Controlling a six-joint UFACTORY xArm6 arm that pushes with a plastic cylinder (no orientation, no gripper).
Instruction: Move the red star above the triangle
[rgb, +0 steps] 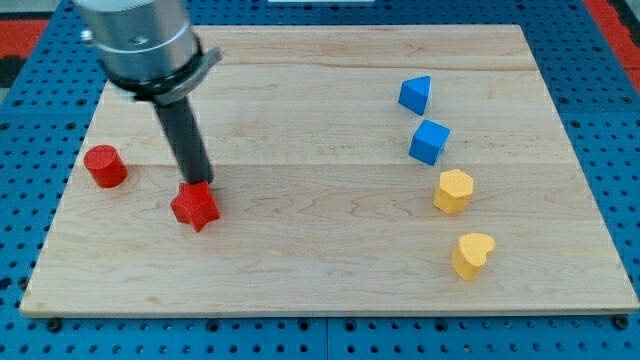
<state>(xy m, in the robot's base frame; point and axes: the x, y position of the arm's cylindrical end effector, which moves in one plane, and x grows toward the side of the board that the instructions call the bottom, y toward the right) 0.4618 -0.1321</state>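
A red star (194, 207) lies on the wooden board at the lower left. My tip (199, 184) rests against the star's top edge, touching it from the view's top side. The blue triangle (415, 95) sits far off at the upper right of the board. The rod rises up and to the left from the tip to the arm's grey body at the view's top left.
A red cylinder (105, 166) stands left of the star near the board's left edge. A blue cube (429, 141) sits just below the triangle. A yellow hexagon (453, 191) and a yellow heart (472, 255) lie below that on the right side.
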